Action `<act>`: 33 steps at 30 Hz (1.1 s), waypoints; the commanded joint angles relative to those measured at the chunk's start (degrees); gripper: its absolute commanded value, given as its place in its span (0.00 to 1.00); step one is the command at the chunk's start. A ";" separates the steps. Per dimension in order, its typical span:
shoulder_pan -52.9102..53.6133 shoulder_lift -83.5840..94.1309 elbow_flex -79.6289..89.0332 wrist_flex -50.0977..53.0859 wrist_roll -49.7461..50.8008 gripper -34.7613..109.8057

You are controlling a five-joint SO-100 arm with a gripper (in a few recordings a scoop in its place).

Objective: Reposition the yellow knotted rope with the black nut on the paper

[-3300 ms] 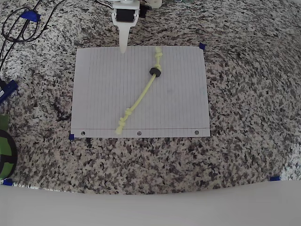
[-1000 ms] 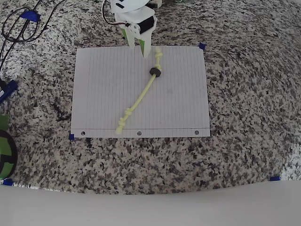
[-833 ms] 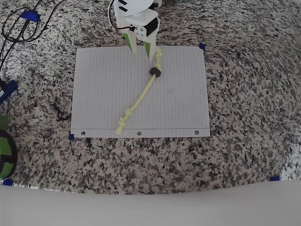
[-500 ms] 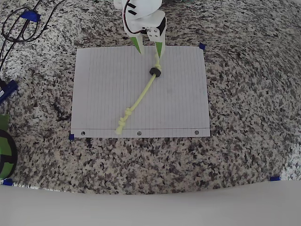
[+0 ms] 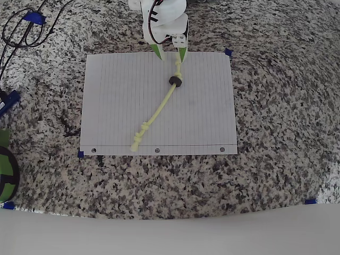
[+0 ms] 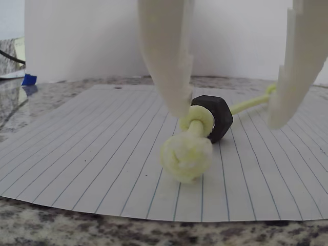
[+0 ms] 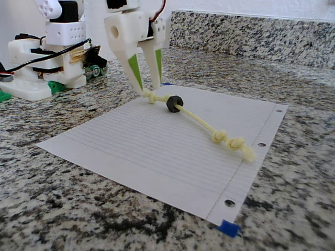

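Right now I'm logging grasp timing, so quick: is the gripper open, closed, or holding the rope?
Gripper: open, holding nothing; its fingers straddle the knotted end of the yellow knotted rope beside the black nut.

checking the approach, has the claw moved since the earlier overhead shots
Yes. In the overhead view the claw has shifted right along the paper's top edge, from near its middle to open over the yellow knotted rope's upper knot.

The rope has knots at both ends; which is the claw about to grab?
The knot beside the black nut, at the paper's unpunched edge; the open gripper straddles it.
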 commanded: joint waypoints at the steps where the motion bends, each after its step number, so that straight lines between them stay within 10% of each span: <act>1: -1.32 -0.44 -2.20 -0.79 0.79 0.54; 33: -2.99 -8.96 -2.02 -6.86 0.44 0.51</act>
